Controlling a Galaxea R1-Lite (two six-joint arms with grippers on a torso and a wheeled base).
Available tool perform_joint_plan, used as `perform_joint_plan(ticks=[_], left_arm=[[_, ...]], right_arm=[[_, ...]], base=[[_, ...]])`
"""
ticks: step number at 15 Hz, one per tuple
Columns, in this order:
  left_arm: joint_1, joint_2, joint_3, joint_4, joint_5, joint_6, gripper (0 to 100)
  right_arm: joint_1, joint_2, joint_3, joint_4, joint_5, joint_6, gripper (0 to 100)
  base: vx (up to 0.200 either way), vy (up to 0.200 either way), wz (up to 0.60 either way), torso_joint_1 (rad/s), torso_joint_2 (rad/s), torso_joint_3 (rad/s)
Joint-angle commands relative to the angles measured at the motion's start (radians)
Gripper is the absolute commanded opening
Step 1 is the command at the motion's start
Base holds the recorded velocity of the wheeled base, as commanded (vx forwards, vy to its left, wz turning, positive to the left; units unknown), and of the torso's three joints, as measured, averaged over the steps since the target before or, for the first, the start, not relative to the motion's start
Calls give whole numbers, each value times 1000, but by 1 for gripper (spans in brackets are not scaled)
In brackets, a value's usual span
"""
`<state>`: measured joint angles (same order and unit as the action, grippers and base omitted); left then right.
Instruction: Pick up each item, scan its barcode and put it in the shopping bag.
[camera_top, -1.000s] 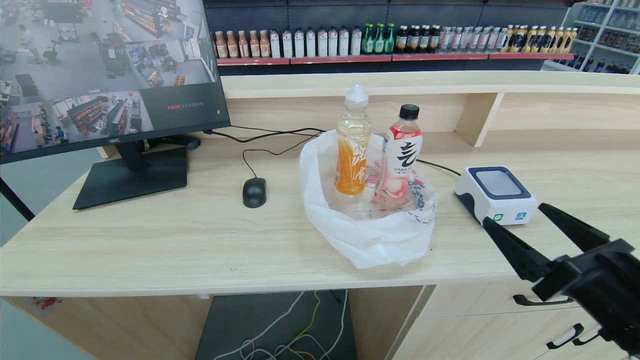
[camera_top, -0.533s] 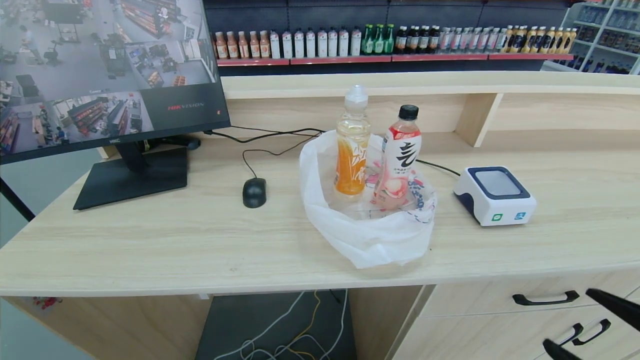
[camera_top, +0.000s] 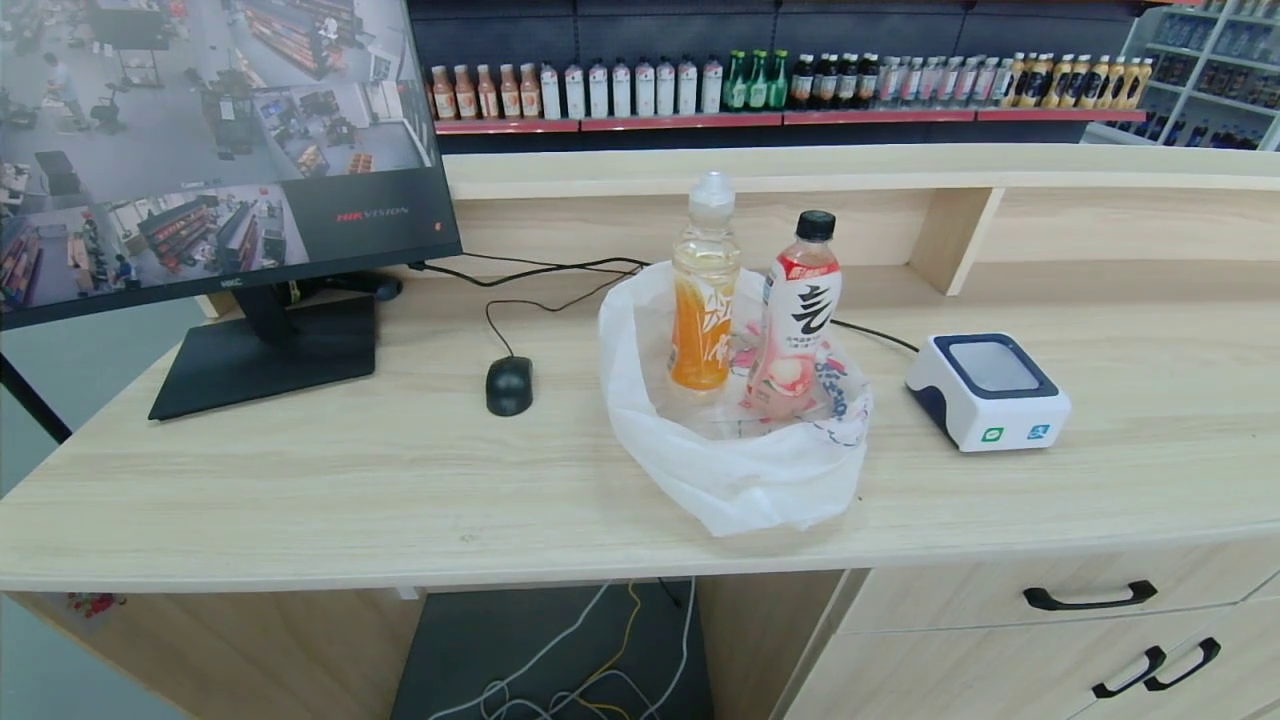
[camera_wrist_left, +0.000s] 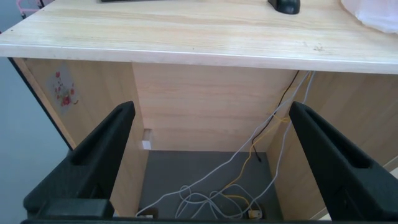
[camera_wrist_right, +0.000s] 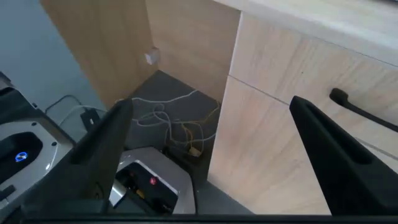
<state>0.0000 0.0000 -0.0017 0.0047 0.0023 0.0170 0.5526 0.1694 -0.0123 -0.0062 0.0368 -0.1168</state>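
Note:
An orange drink bottle (camera_top: 704, 290) and a pink peach drink bottle (camera_top: 795, 322) stand upright side by side inside the white shopping bag (camera_top: 735, 460) at the middle of the counter. The white barcode scanner (camera_top: 988, 390) sits on the counter to the bag's right, apart from it. My left gripper (camera_wrist_left: 211, 155) hangs open and empty just in front of the counter's front edge, facing the cable space underneath. My right gripper (camera_wrist_right: 208, 155) is also open and empty, in front of the drawers, a little above the counter top's height.
A monitor (camera_top: 200, 150) on a black stand occupies the counter's left, with a black mouse (camera_top: 509, 384) and cables near the bag. A raised wooden shelf runs along the back. Loose cables (camera_top: 570, 680) lie under the counter. Drawers with black handles (camera_top: 1090, 597) are at the lower right.
My right gripper, a second ago open near the scanner at the counter's front right, drew back from the counter, sank a little and left the head view. The bottles, bag and scanner stayed put.

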Motion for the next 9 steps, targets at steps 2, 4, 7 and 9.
perform_joint_plan(ticks=[2, 4, 7, 9], left_arm=[[0, 0, 0, 0, 1, 0, 100], [0, 0, 0, 0, 1, 0, 100], [0, 0, 0, 0, 1, 0, 100], [0, 0, 0, 0, 1, 0, 100]], right_arm=[[-92, -44, -6, 8, 0, 3, 100], [-195, -8, -6, 8, 0, 6, 100], [-326, 7, 12, 3, -5, 51, 100], [-399, -17, 12, 5, -20, 88, 100]], base=[[0, 0, 0, 0, 0, 0], [0, 0, 0, 0, 0, 0], [0, 0, 0, 0, 0, 0], [0, 0, 0, 0, 0, 0]])
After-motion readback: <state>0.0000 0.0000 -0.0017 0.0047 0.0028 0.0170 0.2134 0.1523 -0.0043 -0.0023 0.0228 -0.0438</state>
